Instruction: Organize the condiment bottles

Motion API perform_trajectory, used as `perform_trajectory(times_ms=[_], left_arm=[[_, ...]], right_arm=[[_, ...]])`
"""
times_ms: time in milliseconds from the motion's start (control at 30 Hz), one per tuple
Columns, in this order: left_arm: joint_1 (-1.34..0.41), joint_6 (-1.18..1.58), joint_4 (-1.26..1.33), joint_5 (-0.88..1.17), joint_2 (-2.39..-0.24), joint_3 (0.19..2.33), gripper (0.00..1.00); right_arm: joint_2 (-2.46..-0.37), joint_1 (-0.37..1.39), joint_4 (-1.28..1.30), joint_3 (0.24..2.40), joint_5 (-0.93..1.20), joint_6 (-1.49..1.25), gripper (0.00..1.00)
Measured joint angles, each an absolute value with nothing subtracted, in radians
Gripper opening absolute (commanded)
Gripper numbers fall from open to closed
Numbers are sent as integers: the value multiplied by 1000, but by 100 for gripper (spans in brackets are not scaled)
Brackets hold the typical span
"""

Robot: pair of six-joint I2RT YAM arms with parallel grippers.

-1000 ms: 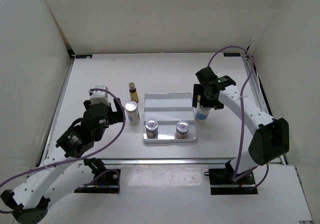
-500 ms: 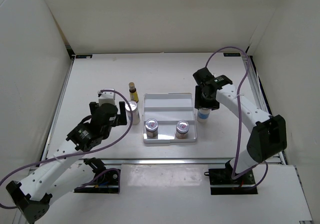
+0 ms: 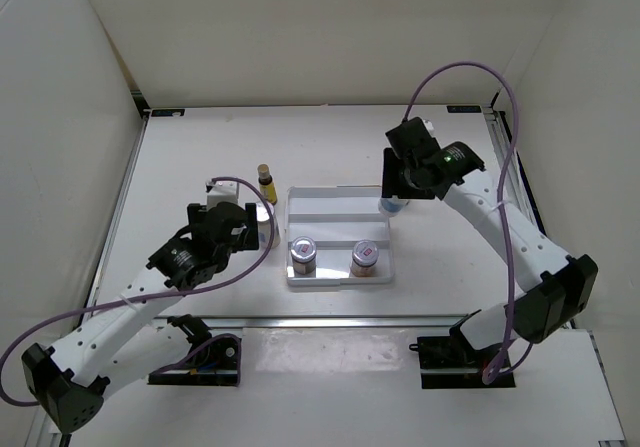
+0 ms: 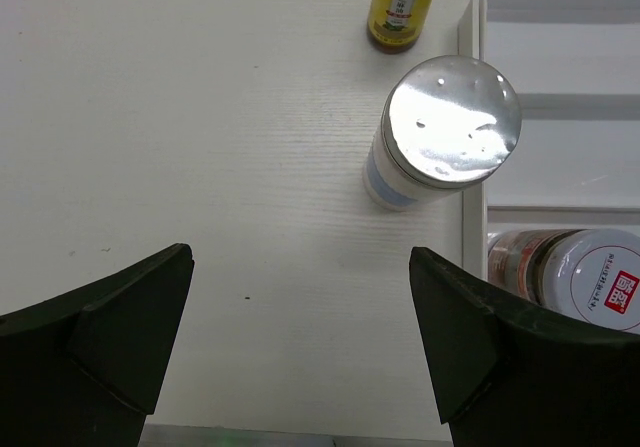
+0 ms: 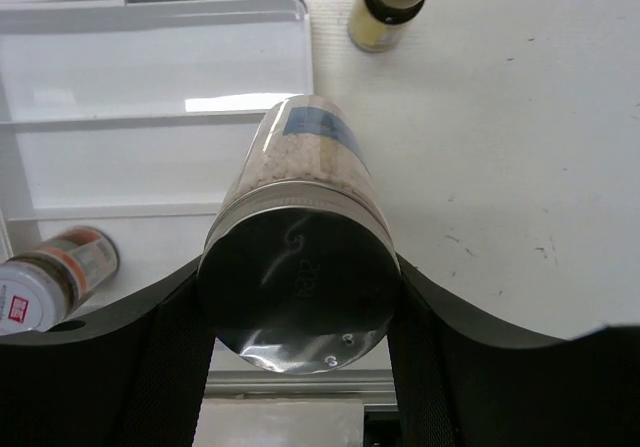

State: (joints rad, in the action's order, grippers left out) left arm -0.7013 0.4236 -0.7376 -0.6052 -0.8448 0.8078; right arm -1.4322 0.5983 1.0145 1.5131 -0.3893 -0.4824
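Observation:
My right gripper point(image 3: 398, 195) is shut on a blue-label jar with a silver lid point(image 5: 297, 285) and holds it tilted above the right rear corner of the white stepped tray point(image 3: 335, 201). The jar's blue label shows below the fingers point(image 3: 391, 206). My left gripper point(image 4: 300, 339) is open and empty over bare table, just left of and nearer than a silver-lidded jar point(image 4: 452, 123) beside the tray's left edge. A slim yellow bottle point(image 3: 265, 181) stands behind that jar. Two jars point(image 3: 302, 255) point(image 3: 365, 257) stand in the tray's front row. A second yellow bottle point(image 5: 390, 5) stands beyond the tray's corner.
The tray's middle and rear steps point(image 5: 150, 77) hold nothing. White walls enclose the table on the left, back and right. A metal rail point(image 3: 300, 319) runs along the near edge. The right arm's purple cable point(image 3: 470, 72) loops above the back right.
My right gripper has lifted the blue-label jar off the table right of the tray and carried it back and left over the tray's corner. My left gripper has moved down beside the silver-lidded jar.

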Motion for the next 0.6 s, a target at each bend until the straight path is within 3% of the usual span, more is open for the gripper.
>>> perform_trajectory(times_ms=[500,567,600], left_arm=[[-701,441,-737,-605,-836,791,100],[-701,447,-740,-606,-836,787,100],[-701,450,-740,-606,-836,785,100]], right_arm=[[-1576,657,934,1399,-280,-511,6],[-1597,657,931,1394,-278,-515,16],[-1608,658,930,1392,-278,-516,27]])
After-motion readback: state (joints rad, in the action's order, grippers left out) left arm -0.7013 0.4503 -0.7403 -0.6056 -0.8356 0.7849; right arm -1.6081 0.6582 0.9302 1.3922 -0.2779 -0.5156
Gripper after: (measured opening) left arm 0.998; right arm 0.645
